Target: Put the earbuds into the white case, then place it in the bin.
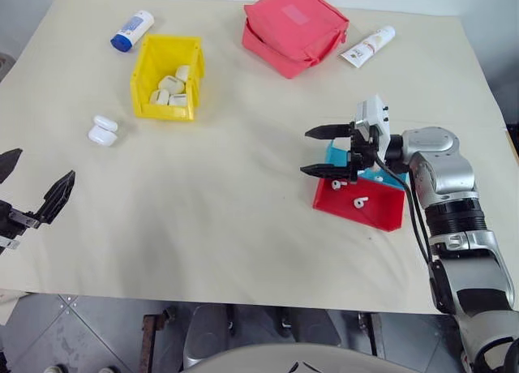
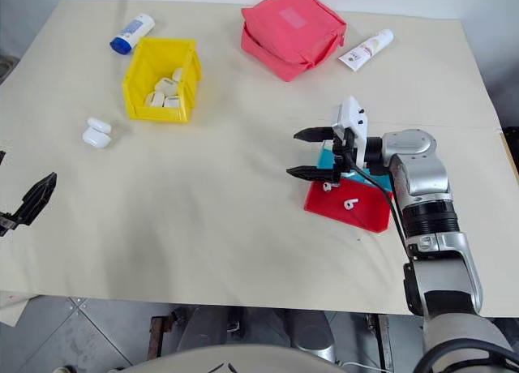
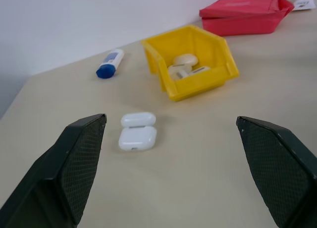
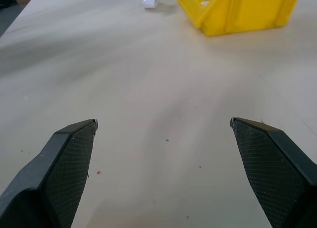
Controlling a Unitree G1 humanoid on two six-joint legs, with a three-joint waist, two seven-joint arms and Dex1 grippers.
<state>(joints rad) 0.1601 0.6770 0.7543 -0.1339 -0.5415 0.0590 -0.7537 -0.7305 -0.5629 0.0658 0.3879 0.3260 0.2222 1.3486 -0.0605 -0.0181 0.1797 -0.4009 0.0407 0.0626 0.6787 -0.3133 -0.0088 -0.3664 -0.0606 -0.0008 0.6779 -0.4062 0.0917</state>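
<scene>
Earbuds [image 1: 347, 193] lie in the red tray [image 1: 373, 212] under the right gripper [image 1: 318, 152], whose fingers gape empty. White case [image 1: 103, 130] sits lid-open on the table [image 1: 227, 219] beside the yellow bin [image 1: 147, 66]; the left gripper [image 3: 171, 168] also hangs open.

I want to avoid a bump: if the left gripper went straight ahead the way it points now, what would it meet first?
Probably the open glossy white earbud case, lying between the left gripper's open fingers' line; the bright yellow plastic bin sits farther on. Height is unclear.
</scene>
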